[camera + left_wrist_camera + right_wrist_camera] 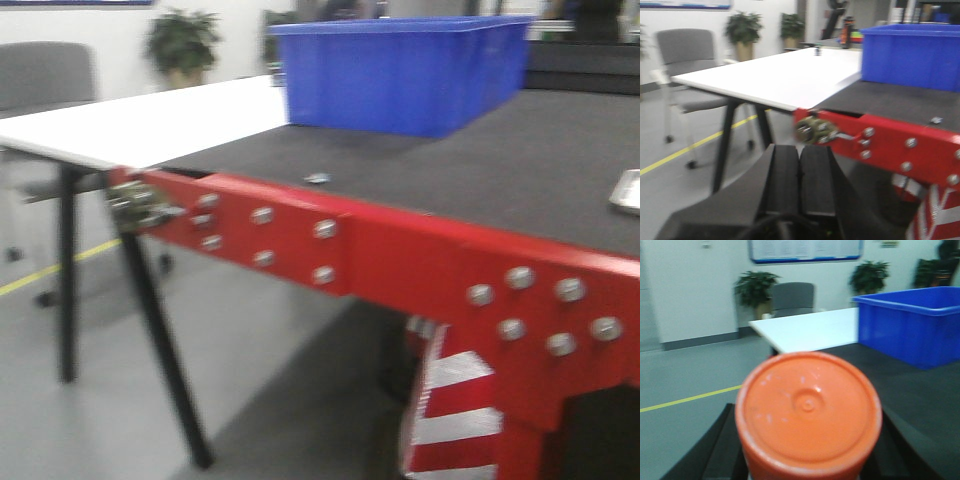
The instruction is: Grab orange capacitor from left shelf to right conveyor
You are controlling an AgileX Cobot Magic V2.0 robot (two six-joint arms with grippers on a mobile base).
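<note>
In the right wrist view the orange capacitor (808, 412) fills the foreground, its round end cap facing the camera. My right gripper (808, 460) is shut on it, with black fingers (715, 452) on both sides. It hangs near the edge of the conveyor (920, 400), a dark belt with a red front edge (400, 250). My left gripper (799, 172) is shut and empty, its pads pressed together, low in front of the conveyor's red end (900, 150). The left shelf is out of view. Neither gripper shows in the front view.
A blue plastic bin (405, 70) stands on the belt at the back. A white table (150, 120) on black legs adjoins the conveyor's left end. A corner of a silver tray (628, 190) lies at the right. A grey chair (685, 55) and potted plants stand behind.
</note>
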